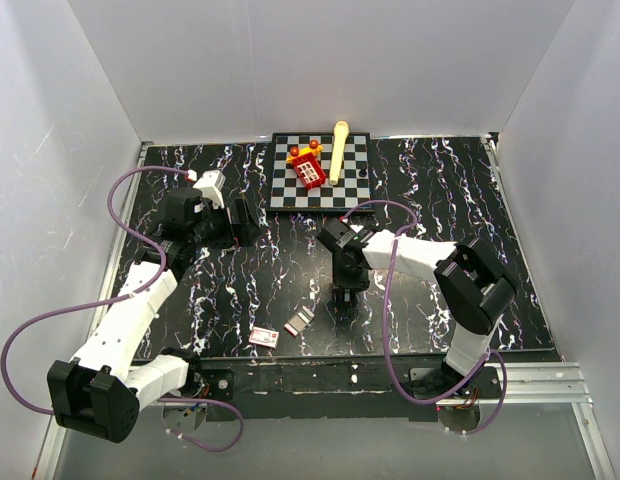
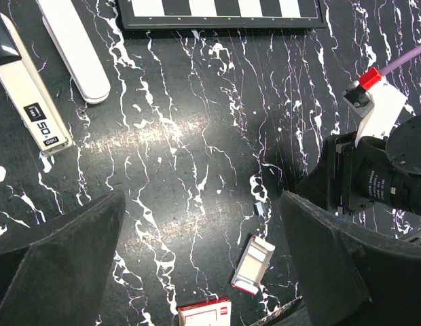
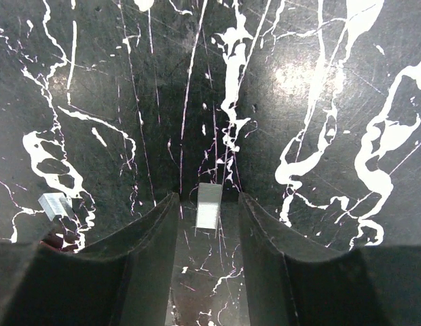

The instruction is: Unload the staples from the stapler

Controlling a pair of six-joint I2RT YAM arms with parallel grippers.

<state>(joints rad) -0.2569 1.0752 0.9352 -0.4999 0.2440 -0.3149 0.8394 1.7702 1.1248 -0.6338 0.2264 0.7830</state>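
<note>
From above first. Left end effector (image 1: pixel 233 222) out at nine o'clock of centre on the black, white-veined marble-look tabletop (image 1: pixel 240 290), just off the seven o'clock corner of the black-and-white checkerboard mat (image 1: pixel 355 195). Right end effector (image 1: pixel 345 298) near dead centre, pointing straight down, tips at the surface. At eight o'clock from it, a small pale open box (image 1: pixel 300 320); further along the same line, a flat red-and-white box (image 1: pixel 264 336). Nothing of the task's own pieces to be made out from this height.

Over to the left wrist. Left end effector (image 2: pixel 202 197): spread as wide as can be, gripping nothing, only bare tabletop (image 2: pixel 197 136) in between. And there at ten o'clock, the slim silvery-grey metal stapler with black parts (image 2: pixel 35 102), lying flat, slanting eleven to five, well apart from both fingers. Just beside it at one o'clock, a long white round-ended bar (image 2: pixel 75 51); no telling whether joined to it. At four o'clock of centre, a tiny silvery strip (image 2: pixel 260 209), near the pale open box (image 2: pixel 253 263).

Now the right wrist. Right end effector (image 3: pixel 206 198): stands about half open, straddles the thin silvery-white strip of staples (image 3: pixel 208 206) lying on the tabletop (image 3: pixel 299 102), touches it on neither side, holds nothing. Off at nine o'clock, outside the finger there, a shorter silvery strip (image 3: pixel 56 204).
</note>
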